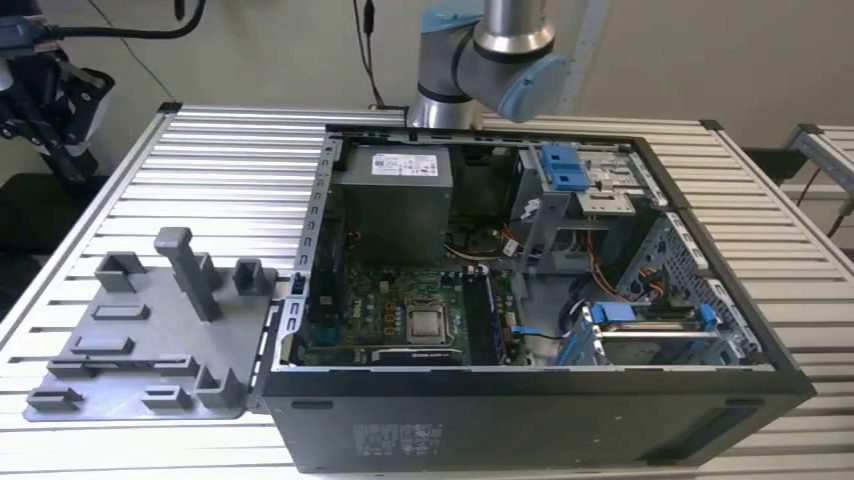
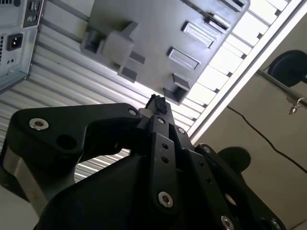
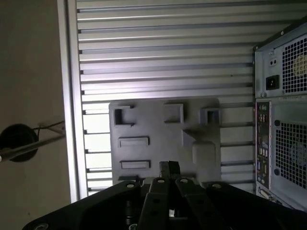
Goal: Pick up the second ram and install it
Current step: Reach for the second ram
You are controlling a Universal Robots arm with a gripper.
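Along the near edge of the slatted metal table (image 1: 200, 150), an open computer case (image 1: 534, 420) is lying on its side. Just beside it, at the near corner on the exterior view's left, a grey tray (image 1: 134, 340) is resting with a tall grey post (image 1: 187, 265) standing upright on it. Inside the case, the motherboard (image 1: 360, 310) is lying flat with the square silver processor (image 1: 427, 322) sitting on it. Just beside the processor, toward the exterior view's right, long dark narrow strips are running along the board. The second ram (image 1: 497, 315) seems to be sitting on the grey tray between two holders, though I cannot tell for certain. Farther in, a grey power supply (image 1: 394, 210) is occupying the case's far corner on the exterior view's left, and a drive cage with blue handles (image 1: 567, 165) is sitting next to it. At the table's far edge, the arm (image 1: 501, 70) is rising out of sight. In both wrist views the pincer (image 2: 157, 101) (image 3: 169, 167) is hanging well above the table, over the tray, its jaws drawn narrow with the tips together and gripping nothing I can make out.
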